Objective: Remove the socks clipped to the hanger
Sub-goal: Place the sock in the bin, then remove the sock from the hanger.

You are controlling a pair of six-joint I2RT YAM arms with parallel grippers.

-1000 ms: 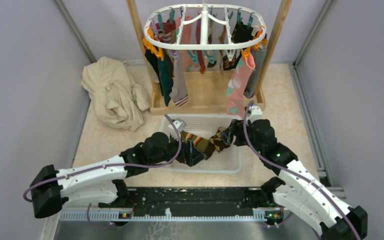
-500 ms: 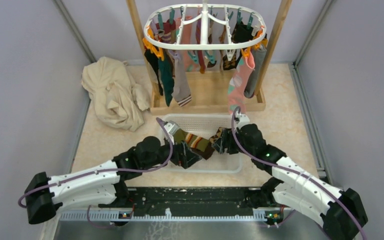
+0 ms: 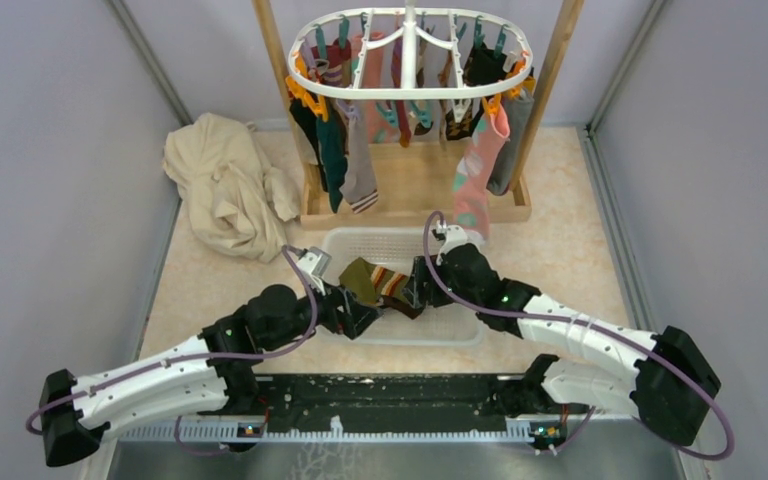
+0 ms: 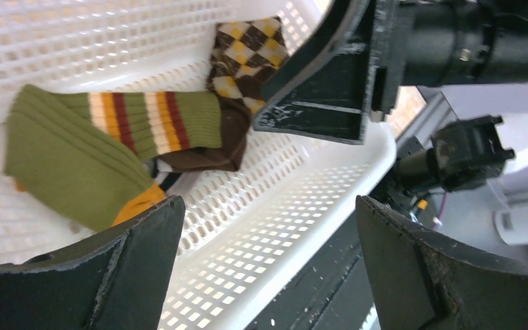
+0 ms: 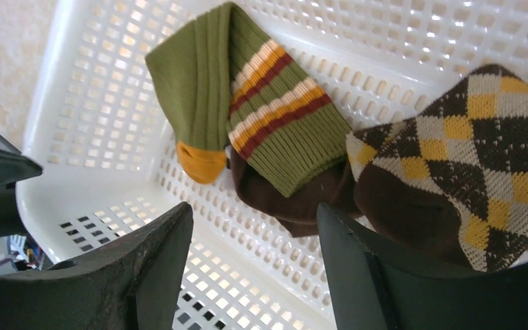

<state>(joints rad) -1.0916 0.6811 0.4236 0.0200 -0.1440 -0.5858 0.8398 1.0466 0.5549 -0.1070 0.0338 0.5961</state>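
Drop-off judged done: left gripper [image 4: 268,213] and right gripper [image 5: 254,216] hang over the white basket [image 3: 460,330], jaws spread and empty, green striped sock [image 5: 247,89] and argyle sock [image 5: 481,137] lying inside; next, rise clear of the rim, then pull the socks [image 3: 332,165] clipped on the hanger [image 3: 410,94] straight down.

A pale wooden frame [image 3: 415,195] is seen standing at the far side of a beige, speckled table [image 3: 580,250]. Plain grey-lilac walls [image 3: 50,150] are set behind the frame and to both sides of it, and metal rails [image 3: 615,230] are run along their bases. Left of the frame, a crumpled cream cloth [image 3: 225,185] is heaped. Well nearer than the frame, a black strip [image 3: 390,395] is laid across the table's edge. The whole is lit softly and evenly.
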